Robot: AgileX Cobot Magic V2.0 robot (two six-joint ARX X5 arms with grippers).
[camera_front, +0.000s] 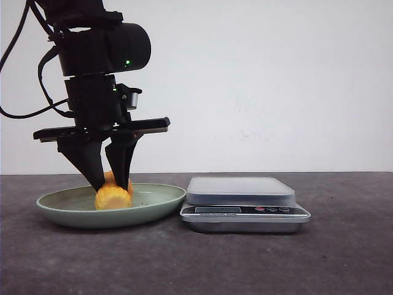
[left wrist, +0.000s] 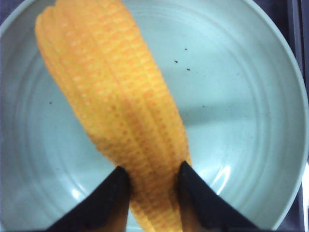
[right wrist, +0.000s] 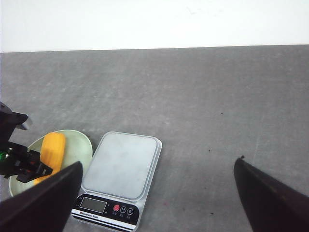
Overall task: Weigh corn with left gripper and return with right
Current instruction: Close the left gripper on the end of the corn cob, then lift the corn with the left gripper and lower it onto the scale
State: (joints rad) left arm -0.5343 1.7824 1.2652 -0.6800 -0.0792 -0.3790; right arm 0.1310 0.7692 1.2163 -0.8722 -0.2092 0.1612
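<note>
Your left gripper (left wrist: 150,193) has its fingers (left wrist: 113,195) nearly closed, one pressed on each flank of the corn (left wrist: 116,116), which lies in the pale green plate (camera_front: 156,206) on the desk (camera_front: 344,258). To the right of those fingers sits the scale (camera_front: 242,203). Your right gripper (right wrist: 157,195) hangs with fingers spread wide, holding nothing.

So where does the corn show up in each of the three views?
Front view: the corn lies on the green plate, lower left, between the left gripper fingers.
Left wrist view: the corn runs diagonally across the picture; the fingertips flank its near end.
Right wrist view: the corn is small, far left.
Shared landmark: the green plate; the scale sits beside it.
</note>
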